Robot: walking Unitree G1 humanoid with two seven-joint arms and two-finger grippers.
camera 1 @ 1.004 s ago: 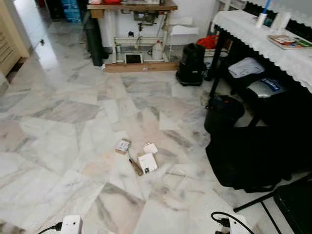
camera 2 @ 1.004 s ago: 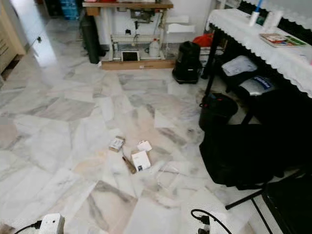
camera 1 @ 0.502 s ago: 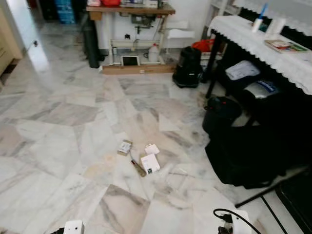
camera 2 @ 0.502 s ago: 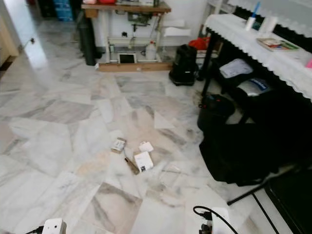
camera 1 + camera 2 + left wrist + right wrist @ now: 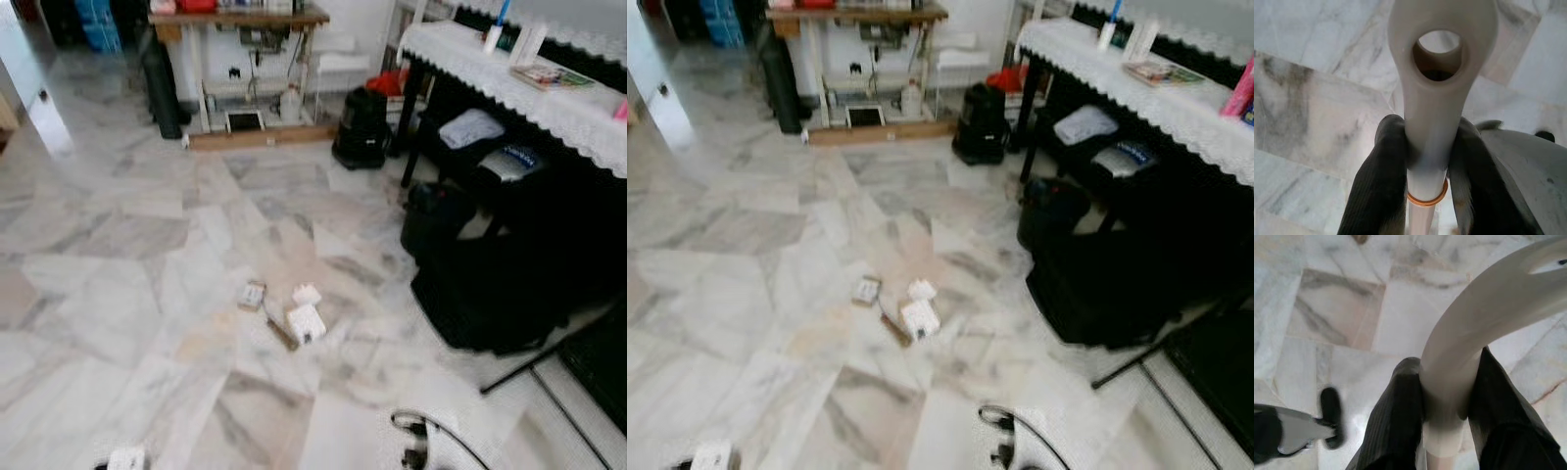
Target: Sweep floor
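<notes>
- Your left tool: fingers clamped on a cream broom handle with a hanging hole.
- Your right tool: clamped on a curved cream handle.
- Litter: small boxes and scraps on the marble floor, well left of the lace-covered counter.

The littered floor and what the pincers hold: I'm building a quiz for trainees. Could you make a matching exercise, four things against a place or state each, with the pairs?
Things:
1. scraps of litter
2. left pincer
3. black bag
4. right pincer

Places or states:
A. stands near the wooden workbench
B. shut on a curved cream handle
C. lie on the marble floor
D. shut on a white handle with a hole

Pairs: 1-C, 2-D, 3-A, 4-B
</notes>
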